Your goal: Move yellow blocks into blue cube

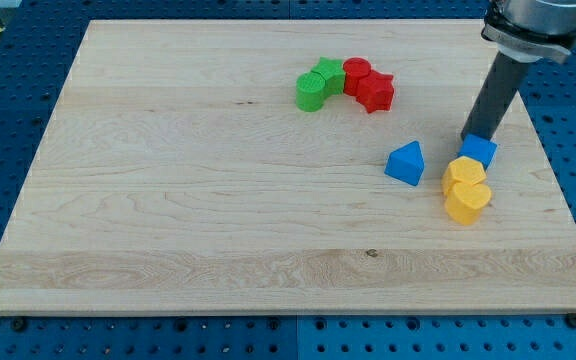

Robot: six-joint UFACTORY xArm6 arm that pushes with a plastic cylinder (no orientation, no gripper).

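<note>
Two yellow blocks sit at the view's right: an upper yellow block and a lower yellow block, touching each other. The blue cube sits just above them and touches the upper yellow block. My tip comes down from the view's top right and stands at the blue cube's upper edge, seemingly touching it. A blue triangular block lies to the left of the yellow blocks, apart from them.
Two green blocks and two red blocks form an arc near the top middle of the wooden board. The board's right edge runs close to the yellow blocks. A blue perforated table surrounds the board.
</note>
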